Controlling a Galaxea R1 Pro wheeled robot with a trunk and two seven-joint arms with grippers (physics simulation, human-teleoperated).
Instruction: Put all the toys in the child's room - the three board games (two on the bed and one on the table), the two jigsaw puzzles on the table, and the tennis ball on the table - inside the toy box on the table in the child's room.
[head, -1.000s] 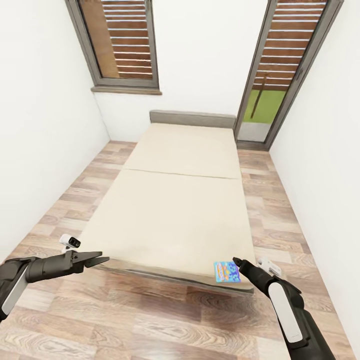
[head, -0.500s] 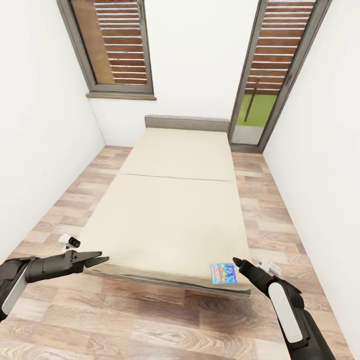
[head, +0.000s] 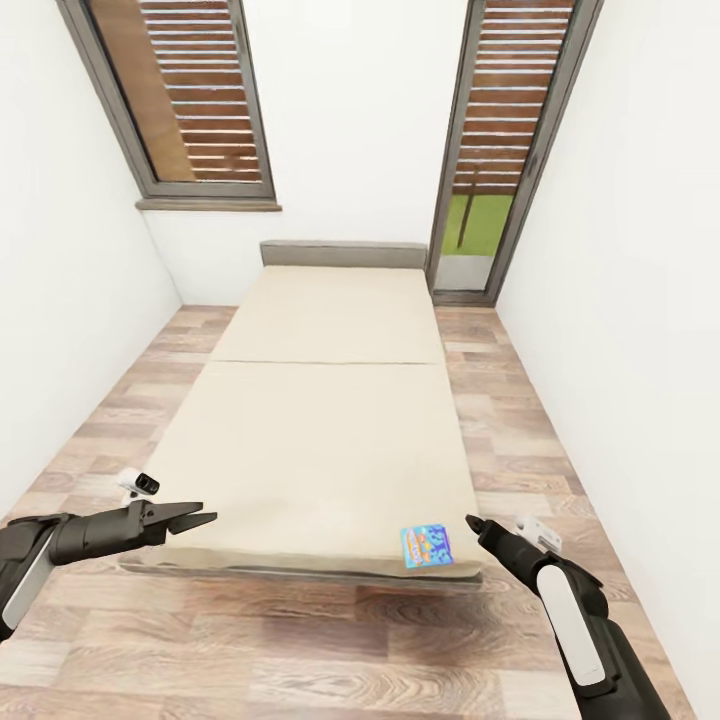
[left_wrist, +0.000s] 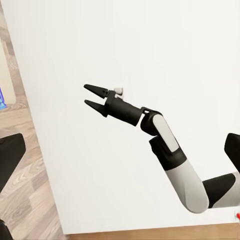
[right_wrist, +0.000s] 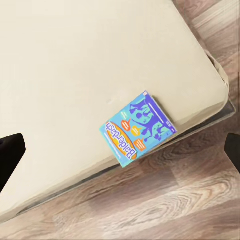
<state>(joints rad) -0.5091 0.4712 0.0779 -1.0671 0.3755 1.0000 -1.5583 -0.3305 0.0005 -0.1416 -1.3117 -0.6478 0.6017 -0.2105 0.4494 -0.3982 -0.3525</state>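
Note:
A blue-and-orange board game (head: 428, 546) (right_wrist: 139, 128) lies flat on the near right corner of the bed (head: 320, 440), partly over the mattress edge. My right gripper (head: 472, 523) hovers just right of the box, a little apart from it, open and holding nothing. The left wrist view shows my right gripper (left_wrist: 90, 96) from the side with its two fingers spread. My left gripper (head: 203, 517) is open and empty above the bed's near left corner. The toy box, the table, the jigsaw puzzles and the tennis ball are out of view.
The beige bed with its grey headboard (head: 343, 253) runs lengthwise away from me. Strips of wood-plank floor (head: 520, 420) lie on both sides, hemmed in by white walls. At the back are a slatted window (head: 190, 100) and a tall glazed door (head: 495, 150).
The whole picture has shifted, so the camera has moved: bed and board game now sit further left in view. Both arms keep their pose and both grippers stay open.

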